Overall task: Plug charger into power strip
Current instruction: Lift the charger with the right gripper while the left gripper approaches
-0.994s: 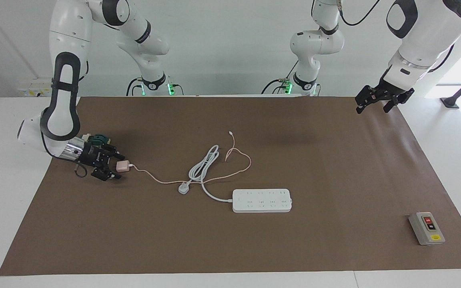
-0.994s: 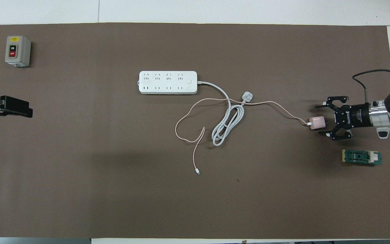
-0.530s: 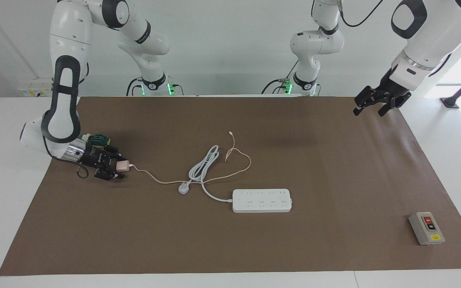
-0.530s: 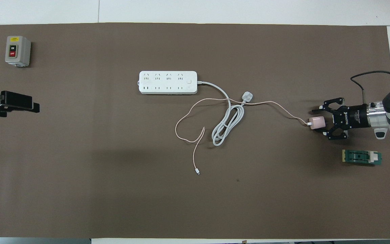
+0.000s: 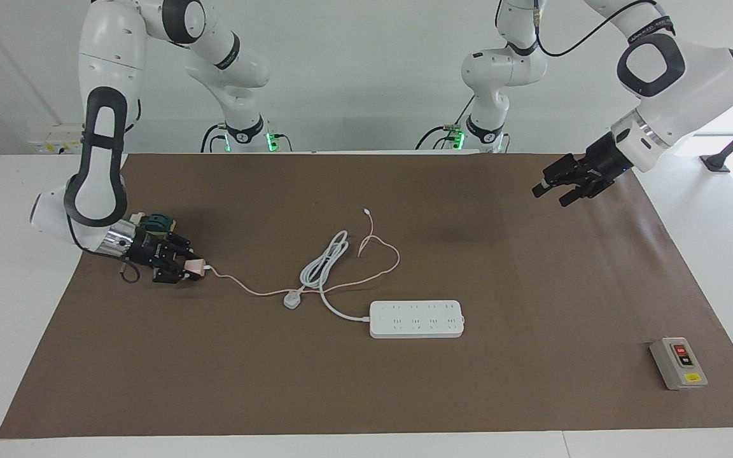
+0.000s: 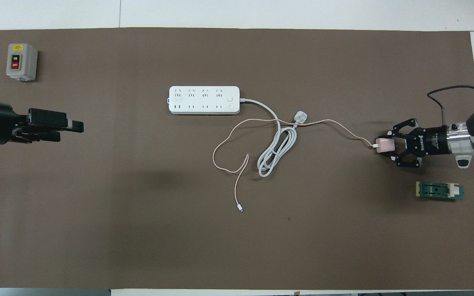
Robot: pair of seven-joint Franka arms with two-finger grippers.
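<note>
The pale pink charger [image 5: 196, 264] [image 6: 384, 145] lies low on the brown mat at the right arm's end, and my right gripper [image 5: 187, 270] [image 6: 388, 146] is shut on it from the side. Its thin pink cable [image 5: 245, 288] [image 6: 344, 129] trails toward the middle of the table. There the white power strip [image 5: 416, 319] [image 6: 204, 100] lies flat with its sockets up. My left gripper [image 5: 548, 189] [image 6: 72, 126] hangs open and empty over the mat at the left arm's end.
A white three-pin plug [image 5: 292, 299] [image 6: 300, 117] and its coiled thick cord [image 5: 325, 261] [image 6: 276, 152] lie between charger and strip, crossed by the pink cable. A grey switch box [image 5: 678, 363] [image 6: 22, 61] sits at the left arm's end, a green part [image 6: 440, 191] beside the right gripper.
My right gripper's fingers have closed from open onto the charger. The left arm has swung down and inward over the mat toward the middle.
</note>
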